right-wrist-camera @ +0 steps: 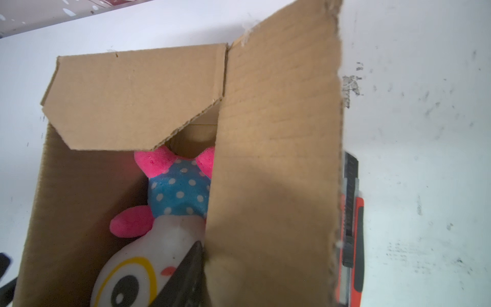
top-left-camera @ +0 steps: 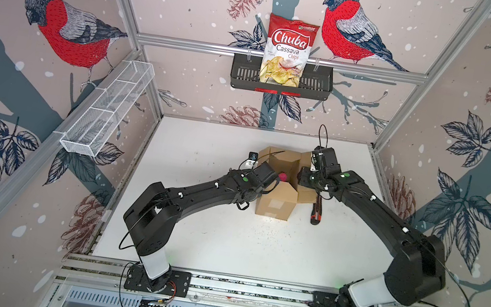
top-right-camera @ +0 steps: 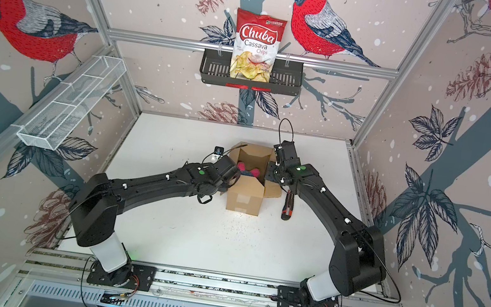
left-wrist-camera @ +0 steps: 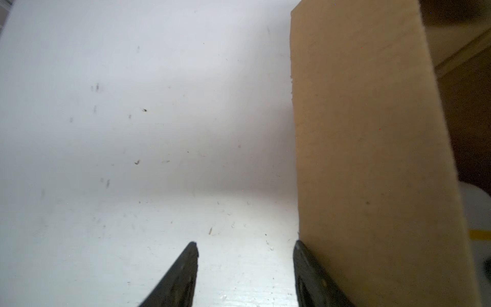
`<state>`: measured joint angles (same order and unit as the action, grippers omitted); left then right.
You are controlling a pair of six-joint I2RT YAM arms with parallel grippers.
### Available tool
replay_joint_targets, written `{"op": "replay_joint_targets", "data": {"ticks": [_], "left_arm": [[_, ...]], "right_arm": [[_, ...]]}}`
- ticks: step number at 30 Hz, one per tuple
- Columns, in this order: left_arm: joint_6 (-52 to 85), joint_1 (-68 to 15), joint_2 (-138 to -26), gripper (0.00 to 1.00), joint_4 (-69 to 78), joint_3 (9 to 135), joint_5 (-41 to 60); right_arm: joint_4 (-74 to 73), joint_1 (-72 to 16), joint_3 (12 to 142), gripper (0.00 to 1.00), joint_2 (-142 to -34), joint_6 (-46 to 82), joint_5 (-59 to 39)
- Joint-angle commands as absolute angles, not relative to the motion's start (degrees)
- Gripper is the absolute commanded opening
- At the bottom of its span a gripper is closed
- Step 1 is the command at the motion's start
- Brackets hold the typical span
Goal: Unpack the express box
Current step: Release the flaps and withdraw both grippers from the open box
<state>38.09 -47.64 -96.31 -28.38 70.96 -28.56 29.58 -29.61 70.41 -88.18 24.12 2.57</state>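
Note:
The express box (top-left-camera: 274, 204) (top-right-camera: 245, 199) stands open mid-table, its flaps up. Inside lies a plush toy (right-wrist-camera: 175, 191) (top-right-camera: 248, 172), pink, white and blue with white dots. My left gripper (left-wrist-camera: 245, 243) is open beside the box's left flap (left-wrist-camera: 372, 133). One finger rests against that flap's outer face, and only bare table shows between the fingers. My right gripper (right-wrist-camera: 245, 248) straddles the right flap (right-wrist-camera: 276, 159). One of its fingers (right-wrist-camera: 191, 265) is inside the box against the cardboard, just above the toy's face. The other finger is hidden behind the flap.
An orange-and-black utility knife (top-left-camera: 316, 212) (right-wrist-camera: 352, 226) lies on the table just right of the box. A Chuba chips bag (top-left-camera: 288, 51) stands in the black basket (top-left-camera: 314, 88) on the back wall. A white wire basket (top-left-camera: 107, 112) hangs on the left wall.

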Motion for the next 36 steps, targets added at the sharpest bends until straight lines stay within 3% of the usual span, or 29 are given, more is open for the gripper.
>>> {"op": "replay_joint_targets", "data": {"ticks": [1, 9, 18, 25, 28, 30, 36], "left_arm": [[40.6, -47.5, -94.7, 0.58, -13.8, 67.7, -21.3], [44.4, -47.4, -87.1, 0.58, -9.2, 59.5, -18.5], [46.3, -47.4, -74.6, 0.58, -12.0, 51.3, -18.0], [38.3, -43.1, -67.5, 0.6, -15.4, 55.4, -21.2], [34.3, -38.2, -69.4, 0.54, -15.4, 59.9, -17.4], [31.8, -34.2, -72.0, 0.47, -13.8, 62.3, -13.7], [26.1, -23.9, -83.2, 0.23, -7.1, 67.9, -2.3]], "right_arm": [[33.6, -30.2, 70.1, 0.43, -89.9, 23.1, 0.0], [35.3, -30.4, 73.2, 0.45, -90.7, 19.1, 0.2], [40.7, -30.5, 79.8, 0.59, -87.4, 16.6, 2.9], [43.8, -31.0, 81.3, 0.64, -79.7, 18.0, 3.9], [44.3, -31.4, 79.0, 0.64, -75.8, 20.3, 6.0], [45.2, -31.7, 76.6, 0.61, -72.9, 23.0, 8.0], [46.4, -34.0, 68.6, 0.3, -63.6, 32.4, 10.5]]}}
